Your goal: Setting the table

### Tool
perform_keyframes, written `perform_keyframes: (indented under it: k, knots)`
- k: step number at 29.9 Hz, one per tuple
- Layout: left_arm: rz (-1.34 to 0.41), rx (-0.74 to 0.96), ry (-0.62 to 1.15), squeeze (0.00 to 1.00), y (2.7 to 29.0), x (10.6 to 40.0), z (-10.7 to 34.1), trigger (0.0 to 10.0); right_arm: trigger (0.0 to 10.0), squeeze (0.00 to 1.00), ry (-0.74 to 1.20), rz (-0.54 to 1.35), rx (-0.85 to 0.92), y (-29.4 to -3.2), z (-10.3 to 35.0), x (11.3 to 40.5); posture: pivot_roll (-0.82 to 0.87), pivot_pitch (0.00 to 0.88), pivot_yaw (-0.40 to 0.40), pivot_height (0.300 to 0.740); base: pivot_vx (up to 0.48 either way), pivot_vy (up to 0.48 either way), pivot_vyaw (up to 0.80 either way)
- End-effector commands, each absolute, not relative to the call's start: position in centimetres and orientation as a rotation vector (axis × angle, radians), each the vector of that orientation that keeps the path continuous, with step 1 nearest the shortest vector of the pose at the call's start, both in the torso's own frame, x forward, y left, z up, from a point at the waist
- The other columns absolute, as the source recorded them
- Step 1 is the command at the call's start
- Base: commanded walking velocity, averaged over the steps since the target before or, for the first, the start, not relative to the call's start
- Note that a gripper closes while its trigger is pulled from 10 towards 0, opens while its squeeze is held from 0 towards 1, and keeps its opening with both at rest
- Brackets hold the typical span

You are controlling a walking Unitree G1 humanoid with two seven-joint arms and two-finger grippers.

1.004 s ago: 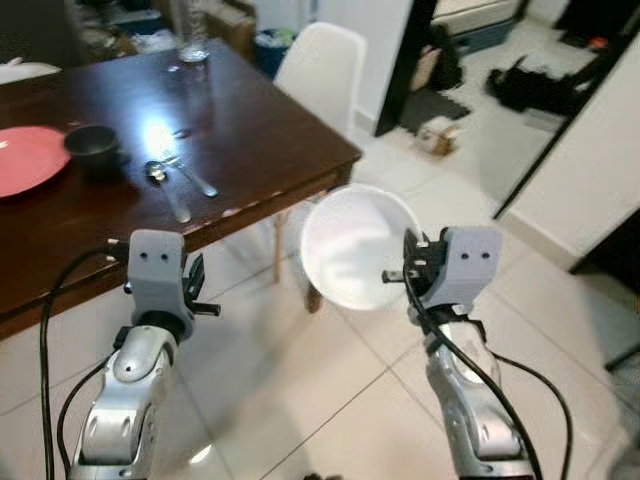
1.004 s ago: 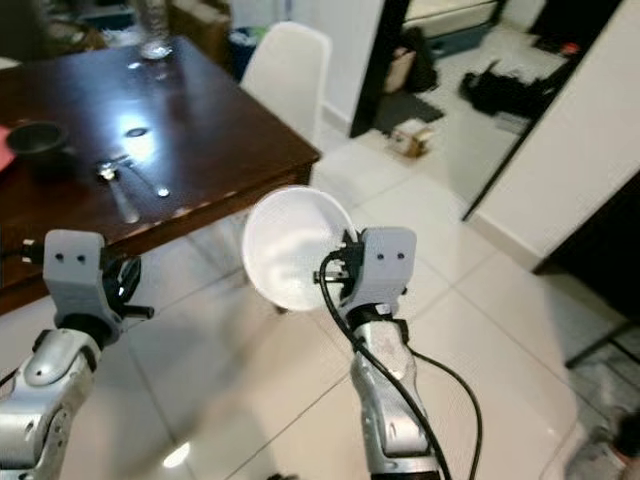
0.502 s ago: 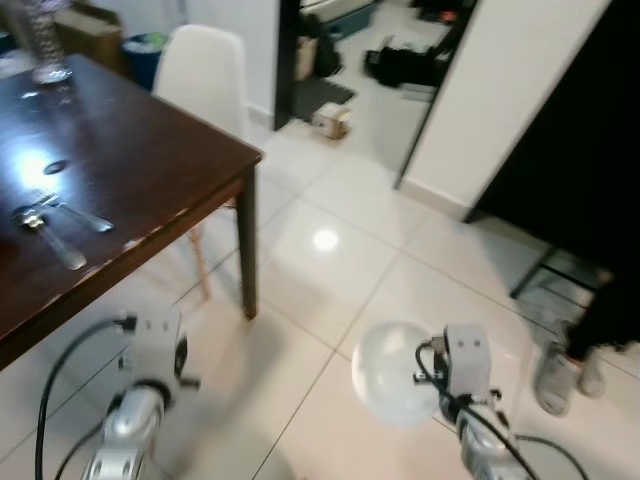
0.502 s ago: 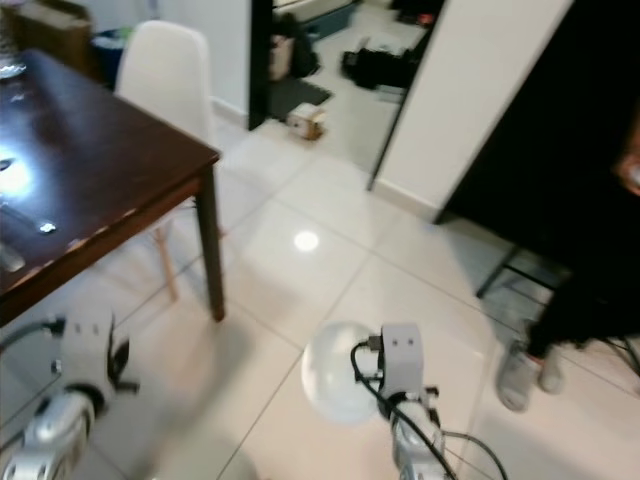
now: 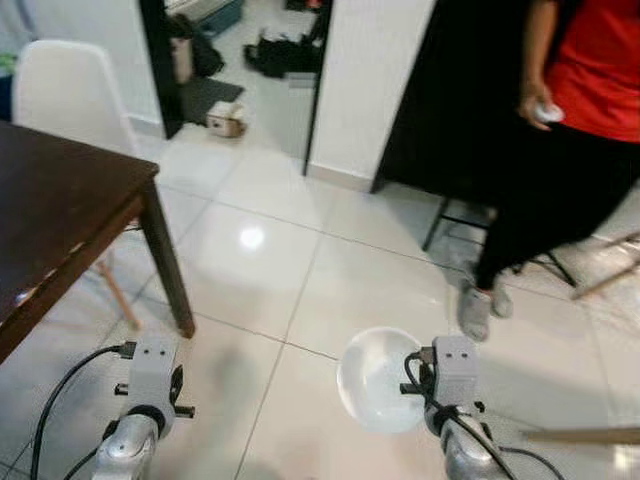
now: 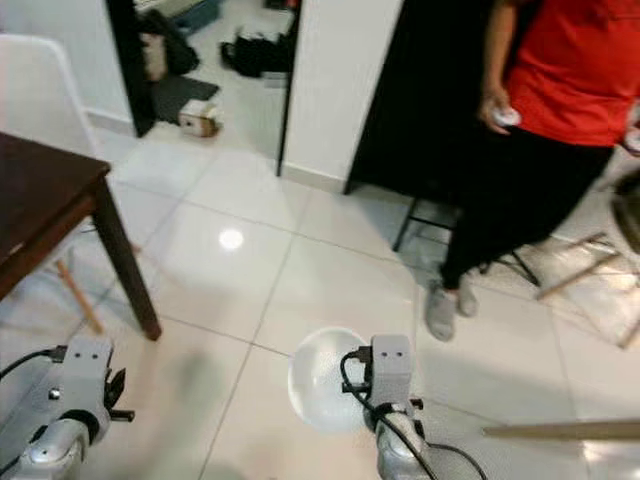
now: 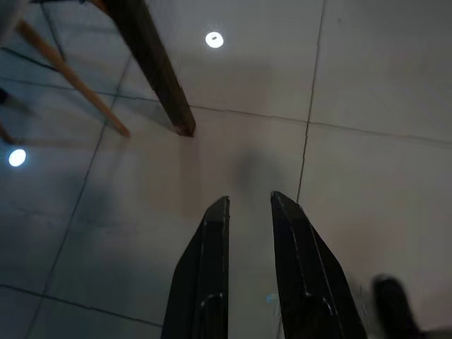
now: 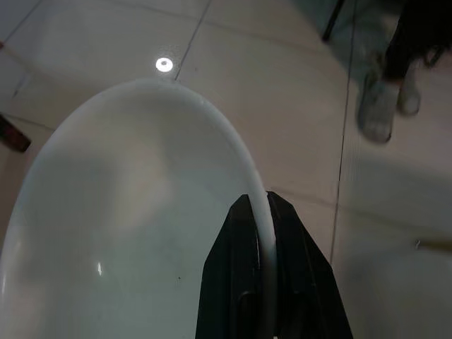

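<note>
Floor tiles (image 5: 300,270) take up most of your head views, pale and glossy, with a doorway at about 11 o'clock leading into a cluttered room. At 9 o'clock you have the corner of the dark wooden table (image 5: 60,200), one leg planted on the tiles, and a white chair (image 5: 60,85) just behind it at 10 o'clock. A person (image 5: 560,130) in a red top and black trousers stands at 2 o'clock, well apart from both arms.

Your task item, the white bowl (image 5: 378,378), sits low at 5 o'clock, off the table and over the floor. Your right gripper (image 8: 261,226) is clamped on its rim, one finger inside and one outside, as the right wrist view makes plain. Your left gripper (image 7: 251,212) hangs at 7 o'clock above bare tile, its fingers parted by a narrow gap and holding nothing.

Judged from this, the job is barely begun for this piece: the bowl is in hand but nowhere near a place setting, and you face away from the tabletop. You must keep turning right, approach, and set it down.
</note>
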State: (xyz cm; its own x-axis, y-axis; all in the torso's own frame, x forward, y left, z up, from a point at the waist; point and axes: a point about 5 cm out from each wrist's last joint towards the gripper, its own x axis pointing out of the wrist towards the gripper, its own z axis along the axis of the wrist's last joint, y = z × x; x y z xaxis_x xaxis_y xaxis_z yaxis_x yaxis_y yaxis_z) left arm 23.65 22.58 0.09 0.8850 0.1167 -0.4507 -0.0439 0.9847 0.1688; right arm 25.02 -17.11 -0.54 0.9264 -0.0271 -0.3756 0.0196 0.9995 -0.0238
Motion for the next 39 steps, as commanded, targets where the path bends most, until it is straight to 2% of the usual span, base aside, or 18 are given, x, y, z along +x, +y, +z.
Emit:
perform_keyframes:
  k: [1,39]
  knots:
    - [0.067,0.153,0.472,0.00,22.06,23.70,-0.17,10.0,10.0,0.00,0.387,-0.033,-0.021,-17.34,-0.79,24.81,-0.01,0.057,0.010,0.740,0.000,0.000,-0.80]
    - [0.081,0.154,0.432,0.00,22.21,24.18,-0.17,10.0,10.0,0.00,0.355,-0.023,-0.028,-17.07,-0.94,25.21,0.00,0.069,0.003,0.740,0.000,0.000,-0.80]
